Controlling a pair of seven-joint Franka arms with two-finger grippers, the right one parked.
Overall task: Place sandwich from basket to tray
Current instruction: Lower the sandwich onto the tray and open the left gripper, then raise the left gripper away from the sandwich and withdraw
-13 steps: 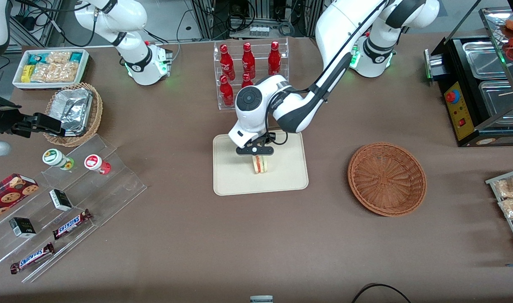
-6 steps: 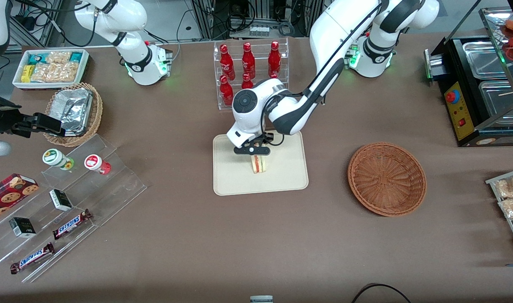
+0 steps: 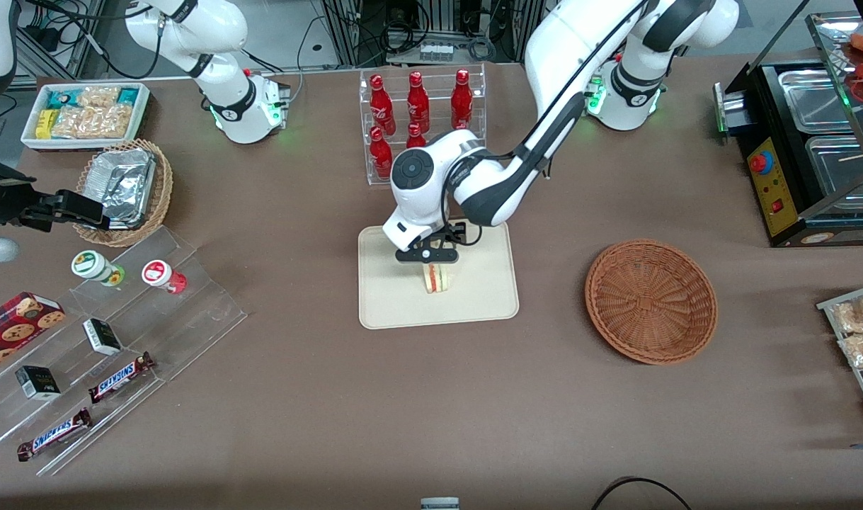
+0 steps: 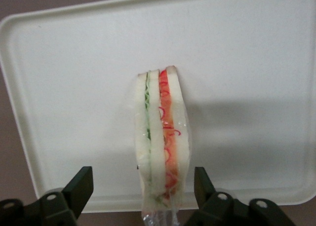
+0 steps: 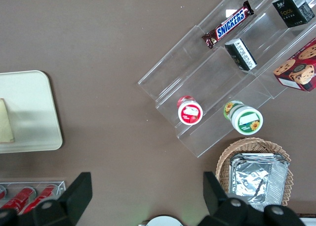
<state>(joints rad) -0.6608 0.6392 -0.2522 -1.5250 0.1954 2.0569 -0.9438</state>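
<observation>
since a second ago the left arm's hand (image 3: 432, 256) has drifted a little toward the rack of red bottles (image 3: 417, 120) and lifted slightly, while the small triangular wedge of white bread with pink-red and green filling, the sandwich (image 3: 437, 278), sits on its edge on the flat cream-beige rectangular tray (image 3: 473, 297). the hand hangs just above the sandwich with its two dark fingers (image 4: 79, 189) spread apart, one on each side and neither touching the bread. the round reddish-brown woven wicker basket (image 3: 650, 301) lies empty on the brown bench (image 3: 431, 411), well apart from the tray toward the working arm's end.

the likely risk now is tipping: the wedge stands narrow and upright, so a finger brushing it during withdrawal could knock it flat. its clear wrap looks loose near the hand and might snag.

the sandwich looks intact, layers neatly stacked, bread unsquashed.
</observation>
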